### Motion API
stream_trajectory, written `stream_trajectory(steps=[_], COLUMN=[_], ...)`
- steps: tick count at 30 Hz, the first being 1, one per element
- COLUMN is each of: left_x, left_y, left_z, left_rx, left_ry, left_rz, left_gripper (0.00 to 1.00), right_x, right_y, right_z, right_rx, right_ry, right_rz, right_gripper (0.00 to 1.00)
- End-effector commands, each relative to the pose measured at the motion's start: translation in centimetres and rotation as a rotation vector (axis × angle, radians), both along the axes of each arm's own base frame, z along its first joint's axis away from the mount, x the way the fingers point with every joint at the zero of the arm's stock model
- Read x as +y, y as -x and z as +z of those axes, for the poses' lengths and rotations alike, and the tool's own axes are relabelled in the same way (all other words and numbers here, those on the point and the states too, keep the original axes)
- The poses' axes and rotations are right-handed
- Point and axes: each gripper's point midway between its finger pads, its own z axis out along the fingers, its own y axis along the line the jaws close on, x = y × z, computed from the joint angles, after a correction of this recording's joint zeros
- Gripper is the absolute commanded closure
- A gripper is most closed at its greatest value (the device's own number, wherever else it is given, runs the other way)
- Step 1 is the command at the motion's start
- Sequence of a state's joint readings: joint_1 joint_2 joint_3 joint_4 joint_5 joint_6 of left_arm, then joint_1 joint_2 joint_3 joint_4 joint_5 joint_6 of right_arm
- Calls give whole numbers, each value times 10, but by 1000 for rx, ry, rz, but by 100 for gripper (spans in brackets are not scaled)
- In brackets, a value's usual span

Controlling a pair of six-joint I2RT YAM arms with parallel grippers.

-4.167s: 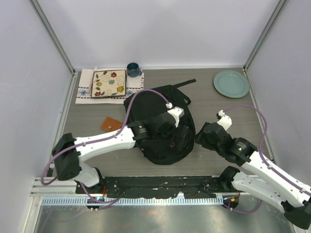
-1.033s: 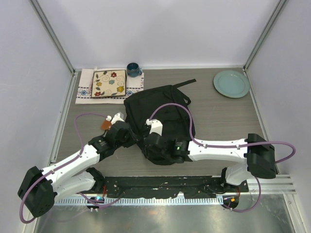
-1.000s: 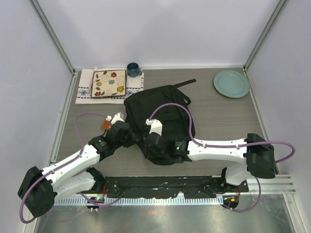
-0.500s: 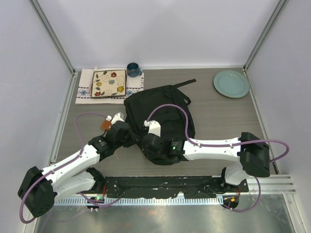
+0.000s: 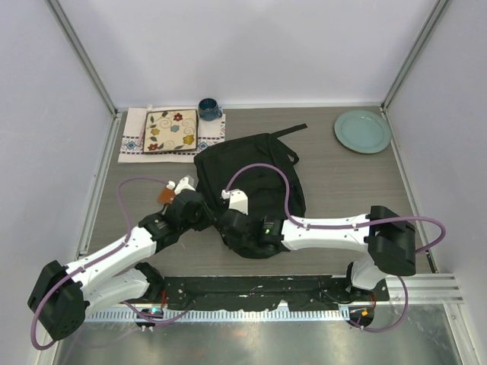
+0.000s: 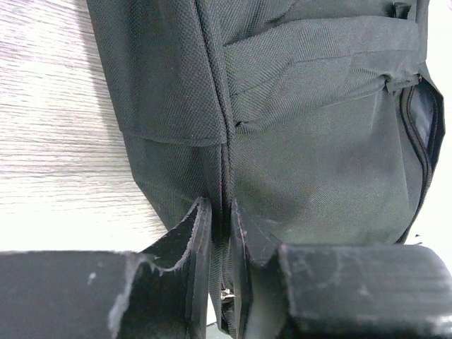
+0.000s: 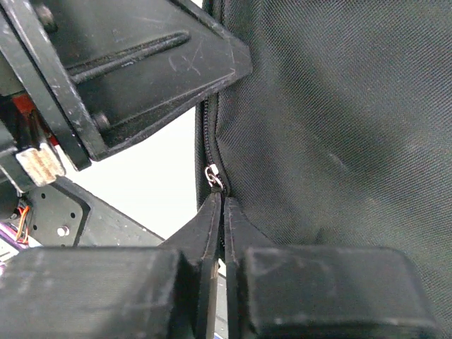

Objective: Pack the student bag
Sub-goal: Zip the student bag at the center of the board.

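The student bag [image 5: 255, 171], a large black fabric backpack, lies flat in the middle of the table. My left gripper [image 5: 210, 216] is at its lower left edge. In the left wrist view that gripper [image 6: 219, 229] is shut on a fold of the bag's seam [image 6: 226, 162]. My right arm reaches across the bag's near end, and its gripper [image 5: 225, 225] sits close beside the left one. In the right wrist view the right gripper [image 7: 222, 206] is shut on the zip pull, whose silver ring [image 7: 214, 178] shows just above the fingertips.
A brown wallet-like item [image 5: 166, 195] lies left of the bag, partly under my left arm. At the back left are a flowered square [image 5: 170, 131] on a cloth and a dark blue mug [image 5: 208, 109]. A pale green plate [image 5: 362, 131] sits at the back right.
My right gripper has slid leftward along the bag's near edge and its jaws have closed on the zip pull. My left gripper has moved down and closed on the seam.
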State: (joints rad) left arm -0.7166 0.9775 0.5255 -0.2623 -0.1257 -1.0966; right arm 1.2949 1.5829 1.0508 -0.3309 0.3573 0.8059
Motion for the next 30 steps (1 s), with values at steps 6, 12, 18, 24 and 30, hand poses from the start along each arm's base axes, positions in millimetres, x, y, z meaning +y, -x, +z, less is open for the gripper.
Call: stream_trajectory(steps=[6,12,18,24,30], left_x=[-9,-3,4,12,24], left_y=[-4,-9,-17,-28,-34], left_z=[15,10,7,13,14], left_rx=[-46,-44,-46,-75,-76], left_ry=[60,9,-70,-94,-95], left_rz=[-20,-15,-26,-30,-15], left_gripper=[86,100,100,100,100], right_x=[11,6,1,-6,-15], right_y=[-4,10,29,44,47], right_z=[29,35,27,13,10], right_rx=[-42,-12,62,129,144], right_ry=[-42,-41,-24,-12,6], right_rz=[17,90,171,213,200], right_gripper=[100,100,100,100,100])
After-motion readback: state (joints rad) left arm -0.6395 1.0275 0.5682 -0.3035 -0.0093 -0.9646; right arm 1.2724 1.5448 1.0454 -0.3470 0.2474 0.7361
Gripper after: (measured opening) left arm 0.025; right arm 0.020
